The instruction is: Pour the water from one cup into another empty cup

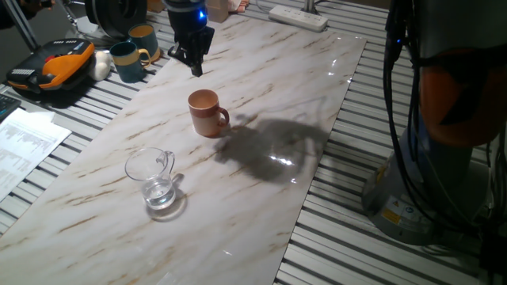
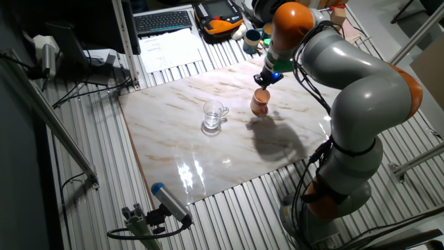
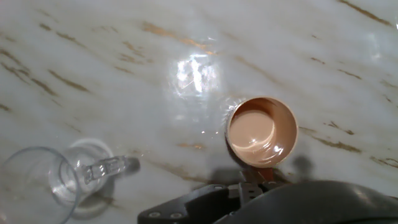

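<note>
The glass mug (image 1: 152, 178) stands upright on the marble slab (image 1: 261, 95) with a little water (image 1: 161, 195) in its base, handle toward the terracotta mug (image 1: 207, 112), which sits well apart from it, upright. In the hand view its inside looks glossy, perhaps only glare. The gripper (image 1: 195, 59) hangs above the slab beyond the terracotta mug, holding nothing; its jaws look nearly closed, though I cannot tell for sure. The approach is the step in hand: next, cross to the glass mug, open, and take it.
</note>
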`<state>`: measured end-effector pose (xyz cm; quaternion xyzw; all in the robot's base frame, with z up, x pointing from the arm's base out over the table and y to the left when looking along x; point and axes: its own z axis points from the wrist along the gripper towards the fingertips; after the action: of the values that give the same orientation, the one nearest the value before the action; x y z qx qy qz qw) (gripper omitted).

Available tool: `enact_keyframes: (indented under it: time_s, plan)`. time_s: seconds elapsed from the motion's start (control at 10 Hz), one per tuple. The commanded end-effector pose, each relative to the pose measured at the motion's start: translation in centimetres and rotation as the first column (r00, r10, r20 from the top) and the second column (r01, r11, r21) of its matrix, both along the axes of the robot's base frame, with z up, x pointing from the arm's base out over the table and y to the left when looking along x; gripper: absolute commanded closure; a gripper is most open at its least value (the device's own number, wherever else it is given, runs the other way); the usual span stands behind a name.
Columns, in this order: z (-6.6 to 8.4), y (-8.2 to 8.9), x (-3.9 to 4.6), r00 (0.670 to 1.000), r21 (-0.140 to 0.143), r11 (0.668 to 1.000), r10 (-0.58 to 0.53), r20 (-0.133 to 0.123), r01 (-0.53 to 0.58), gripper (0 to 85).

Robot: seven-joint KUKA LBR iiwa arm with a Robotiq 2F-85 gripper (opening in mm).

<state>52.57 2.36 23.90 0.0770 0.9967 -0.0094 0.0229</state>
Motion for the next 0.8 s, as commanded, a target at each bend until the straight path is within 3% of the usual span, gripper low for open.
enact_keyframes:
  time_s: [0.0,0.2,0.7]
  plan:
    - [0.0,0.1,0.05,1.0,-0.014,1.0,-0.021,0.003,0.021,85.0]
    - [0.3,0.7,0.3,0.997,-0.012,0.997,-0.076,0.019,0.076,85.0]
    - [0.5,1.9,0.53,0.971,0.062,0.97,-0.238,0.011,0.237,85.0]
